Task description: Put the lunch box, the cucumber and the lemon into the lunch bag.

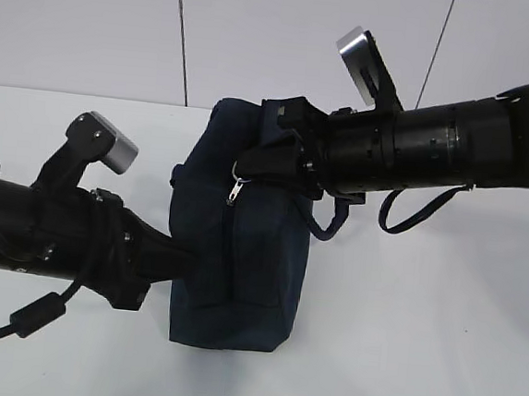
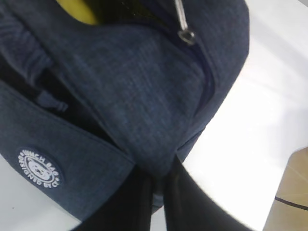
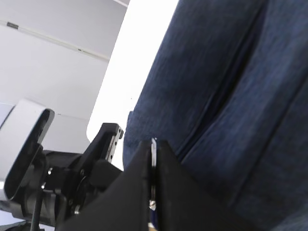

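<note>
Fabric fills much of each wrist view: the navy lunch bag stands upright near the middle of the white bench, with an arm reaching it from each side.

The left tool is closed on the bag's cloth; in the left wrist view its two dark fingers meet on a pinched fold at the bag's lower edge, just beside a round white logo patch. In the exterior view this arm comes in low from the left and its tip is hidden against the bag's side.

The right tool is clamped shut on a thin silver piece at the zipper; the right wrist view shows the metal edge held between the two black fingers, close against the blue cloth. From outside, that arm meets the bag's upper part, where a silver ring pull hangs on the zipper line and a loop handle droops beneath the arm.

At the top of the left wrist view a patch of yellow, the lemon, shows inside the open mouth of the bag, beside the silver zipper pull.
</note>
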Motion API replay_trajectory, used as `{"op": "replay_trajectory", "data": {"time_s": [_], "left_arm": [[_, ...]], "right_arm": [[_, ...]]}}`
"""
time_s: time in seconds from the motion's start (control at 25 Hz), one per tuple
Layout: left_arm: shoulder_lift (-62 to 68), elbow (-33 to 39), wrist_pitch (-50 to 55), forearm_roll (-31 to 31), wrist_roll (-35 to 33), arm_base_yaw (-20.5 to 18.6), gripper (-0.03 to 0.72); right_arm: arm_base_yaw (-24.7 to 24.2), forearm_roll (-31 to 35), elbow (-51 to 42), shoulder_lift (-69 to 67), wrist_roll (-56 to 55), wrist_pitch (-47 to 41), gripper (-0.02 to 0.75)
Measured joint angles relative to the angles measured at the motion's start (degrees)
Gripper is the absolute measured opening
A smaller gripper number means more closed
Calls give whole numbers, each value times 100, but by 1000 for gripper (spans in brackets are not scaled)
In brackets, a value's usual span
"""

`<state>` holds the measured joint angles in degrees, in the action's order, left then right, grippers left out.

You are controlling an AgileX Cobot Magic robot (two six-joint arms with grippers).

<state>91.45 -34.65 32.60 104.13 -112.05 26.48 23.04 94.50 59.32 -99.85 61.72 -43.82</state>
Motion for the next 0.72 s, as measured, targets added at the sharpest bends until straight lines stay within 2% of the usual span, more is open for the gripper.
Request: {"op": "replay_trajectory", "data": {"time_s": [0.56, 0.72], "left_arm": [[0, 0, -31, 0, 0, 0, 12], [0, 0, -31, 0, 0, 0, 12]], "right_arm": [[-35, 198, 18, -41, -108, 264, 20], [-35, 351, 286, -244, -108, 264, 20]]}}
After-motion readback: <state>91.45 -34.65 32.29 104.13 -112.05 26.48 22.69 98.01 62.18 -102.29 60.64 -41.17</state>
